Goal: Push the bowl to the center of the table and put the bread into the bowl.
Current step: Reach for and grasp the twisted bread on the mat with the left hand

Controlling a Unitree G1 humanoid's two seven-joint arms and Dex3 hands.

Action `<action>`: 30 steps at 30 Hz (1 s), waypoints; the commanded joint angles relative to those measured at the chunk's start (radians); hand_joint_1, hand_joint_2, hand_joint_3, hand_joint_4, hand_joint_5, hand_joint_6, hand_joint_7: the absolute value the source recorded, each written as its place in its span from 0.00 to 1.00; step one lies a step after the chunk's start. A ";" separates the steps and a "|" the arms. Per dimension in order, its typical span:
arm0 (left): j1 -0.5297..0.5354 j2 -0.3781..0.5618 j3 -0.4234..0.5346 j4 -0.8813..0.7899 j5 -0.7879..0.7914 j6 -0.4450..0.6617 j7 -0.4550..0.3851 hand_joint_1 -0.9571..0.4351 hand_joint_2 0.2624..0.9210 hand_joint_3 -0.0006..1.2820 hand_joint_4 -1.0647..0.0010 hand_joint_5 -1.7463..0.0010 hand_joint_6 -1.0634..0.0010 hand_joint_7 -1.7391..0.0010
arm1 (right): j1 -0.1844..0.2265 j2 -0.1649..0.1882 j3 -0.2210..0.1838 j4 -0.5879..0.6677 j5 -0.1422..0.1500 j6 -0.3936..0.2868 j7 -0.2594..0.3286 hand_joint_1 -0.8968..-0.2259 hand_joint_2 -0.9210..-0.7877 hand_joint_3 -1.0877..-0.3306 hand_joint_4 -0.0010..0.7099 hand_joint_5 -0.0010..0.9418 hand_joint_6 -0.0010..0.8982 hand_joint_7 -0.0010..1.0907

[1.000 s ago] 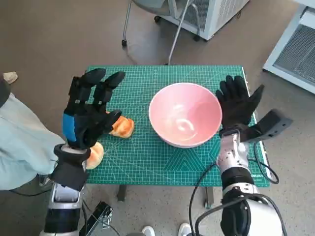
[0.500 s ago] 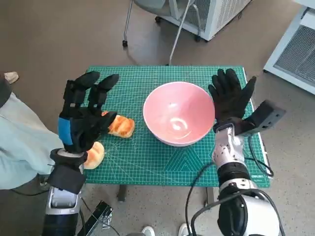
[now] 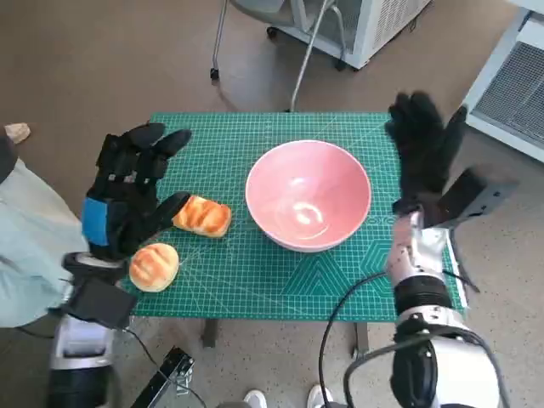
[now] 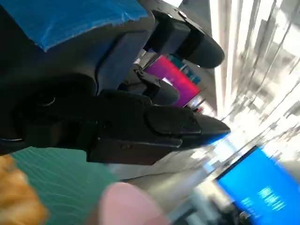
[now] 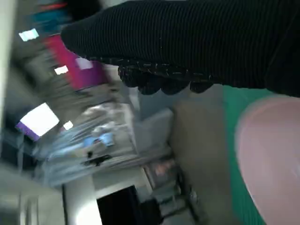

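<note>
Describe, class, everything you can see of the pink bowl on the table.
The pink bowl is round, deep and glossy, like glazed ceramic or plastic, its inside paler and empty. It stands upright on the green cutting mat, near the middle. Nothing touches it: the elongated bread roll lies apart beside it, and both hands are clear.

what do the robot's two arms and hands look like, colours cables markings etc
The left hand is black and blocky with blue tape across its back. The right hand wears a black knitted glove. Both forearms are pale silver-grey with black wrist sections; a black cable loops beside the right forearm, which carries a dark angular camera mount.
</note>
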 commanded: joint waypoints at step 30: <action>-0.335 0.346 -0.345 0.176 0.341 0.129 -0.471 0.77 0.87 0.00 0.85 1.00 0.73 0.97 | 0.282 -0.010 0.193 -0.427 0.050 -0.186 0.309 0.44 0.00 0.43 0.53 0.05 0.04 0.78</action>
